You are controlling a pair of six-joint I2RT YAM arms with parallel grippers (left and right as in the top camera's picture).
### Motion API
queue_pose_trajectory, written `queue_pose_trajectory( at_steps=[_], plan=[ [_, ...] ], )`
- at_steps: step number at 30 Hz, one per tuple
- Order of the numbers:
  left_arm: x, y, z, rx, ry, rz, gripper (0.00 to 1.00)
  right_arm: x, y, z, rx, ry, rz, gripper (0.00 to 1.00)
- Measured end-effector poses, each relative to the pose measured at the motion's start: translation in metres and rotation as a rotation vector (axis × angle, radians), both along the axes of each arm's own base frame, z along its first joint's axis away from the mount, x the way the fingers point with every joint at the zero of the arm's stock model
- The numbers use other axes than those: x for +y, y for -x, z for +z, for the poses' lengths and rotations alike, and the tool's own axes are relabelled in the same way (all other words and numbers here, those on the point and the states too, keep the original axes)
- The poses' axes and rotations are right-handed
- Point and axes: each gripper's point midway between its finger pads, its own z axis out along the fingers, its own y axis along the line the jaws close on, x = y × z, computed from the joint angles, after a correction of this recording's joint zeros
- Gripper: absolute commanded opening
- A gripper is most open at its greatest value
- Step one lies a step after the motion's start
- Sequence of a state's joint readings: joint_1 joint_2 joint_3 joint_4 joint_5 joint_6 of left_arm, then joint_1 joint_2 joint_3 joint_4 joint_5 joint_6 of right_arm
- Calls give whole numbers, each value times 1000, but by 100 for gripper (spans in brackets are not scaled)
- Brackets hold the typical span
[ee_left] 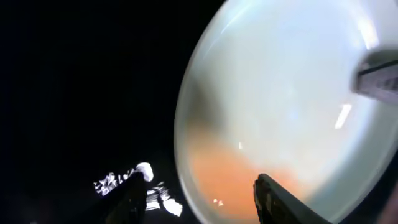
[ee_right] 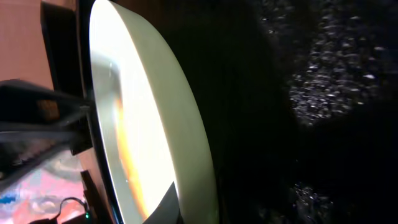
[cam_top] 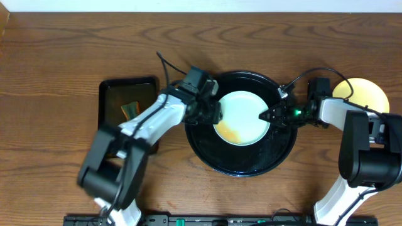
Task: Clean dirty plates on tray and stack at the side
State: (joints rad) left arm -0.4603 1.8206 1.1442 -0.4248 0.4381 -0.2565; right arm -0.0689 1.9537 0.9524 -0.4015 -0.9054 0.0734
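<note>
A mint-green plate with an orange smear at its near left lies on the round black tray. My left gripper is open at the plate's left rim. In the left wrist view one finger is over the tray and the other over the smear on the plate. My right gripper is at the plate's right rim. In the right wrist view one finger lies on the plate's face and the rim is between the jaws. A yellow plate lies on the table at the right. No second green plate shows.
A smaller rectangular black tray stands to the left of the round tray, with a small greenish-orange item in it. My left arm crosses its near corner. My right arm covers part of the yellow plate.
</note>
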Motion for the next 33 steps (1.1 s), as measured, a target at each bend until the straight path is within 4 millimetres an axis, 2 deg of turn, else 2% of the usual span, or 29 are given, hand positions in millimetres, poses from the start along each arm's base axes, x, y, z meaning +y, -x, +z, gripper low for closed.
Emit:
queue_pose_trajectory(
  at_steps=[5, 9, 12, 16, 20, 23, 27, 31, 33],
  plan=[
    [29, -2, 55, -66, 31, 68, 58, -2, -2, 5, 3, 18, -22, 1],
    [68, -5, 81, -79, 32, 170, 58, -2, -7, 15, -28, 58, -30, 1],
    [100, -8, 92, -84, 27, 253, 58, 0, -10, 22, -64, 114, -24, 1],
    [131, -5, 98, -73, 11, 325, 58, 4, -16, 32, -120, 192, -14, 1],
    [151, 1, 97, -38, -2, 376, 58, 3, -18, 47, -174, 262, -15, 1],
    [168, 1, 96, -22, -8, 426, 58, -1, -19, 73, -268, 353, -26, 1],
    [176, 0, 96, -22, -9, 450, 58, 3, -8, 112, -394, 512, -19, 1],
    [176, 0, 96, -23, -8, 450, 58, 16, 5, 134, -502, 674, 10, 1],
    [176, 0, 96, -23, -8, 450, 58, 22, 9, 137, -541, 739, 24, 1]
  ],
)
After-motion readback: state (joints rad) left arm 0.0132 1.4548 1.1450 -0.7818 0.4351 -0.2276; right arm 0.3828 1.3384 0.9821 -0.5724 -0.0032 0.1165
